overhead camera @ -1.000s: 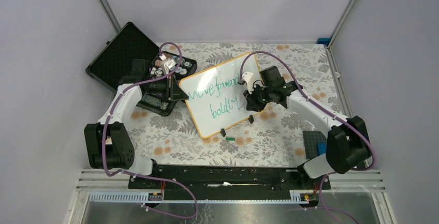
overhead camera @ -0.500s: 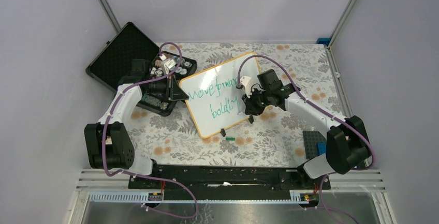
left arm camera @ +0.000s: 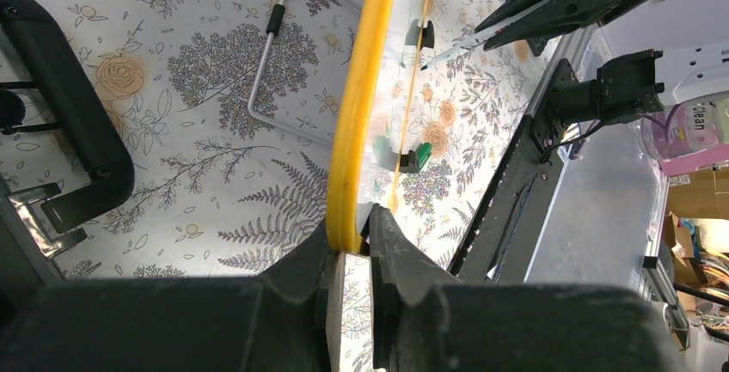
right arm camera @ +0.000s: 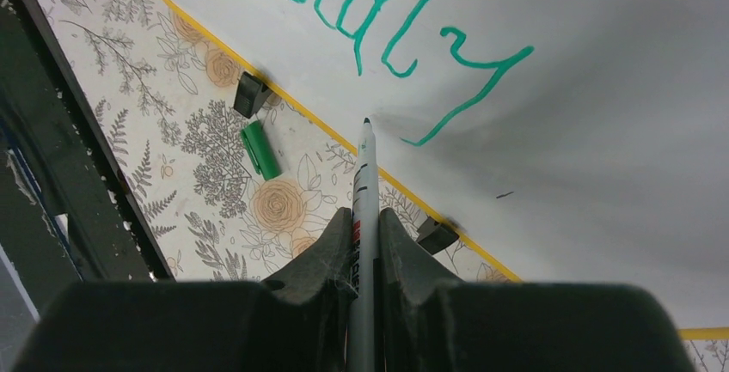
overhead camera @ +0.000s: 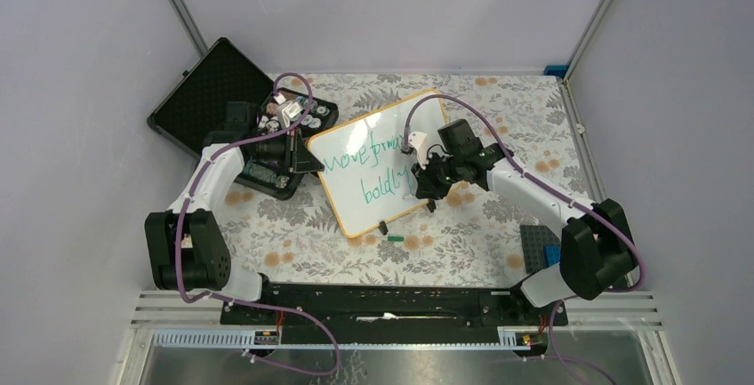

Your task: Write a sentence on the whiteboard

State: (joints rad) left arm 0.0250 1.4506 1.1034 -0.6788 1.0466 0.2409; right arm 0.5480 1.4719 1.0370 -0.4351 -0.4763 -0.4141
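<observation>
1. Right gripper [right arm camera: 364,217] is clamped on a marker [right arm camera: 365,170]. Over the last second it has slid slightly left and nearer, by the end of "boldly".
2. The tip now sits just beside the y's tail. I cannot tell whether it touches the whiteboard [right arm camera: 559,88]. The sentence [overhead camera: 381,191] reads whole in two lines, so probably only a full stop remains.
3. Left gripper [left arm camera: 351,236] has not moved and pinches the yellow rim, steadying the board mid-table.
4. A green marker cap [right arm camera: 260,150] lies off the near rim, beside one clip foot [right arm camera: 250,94]. The open black case [overhead camera: 213,87] sits at the board's left. Neither obstructs the tip.
</observation>
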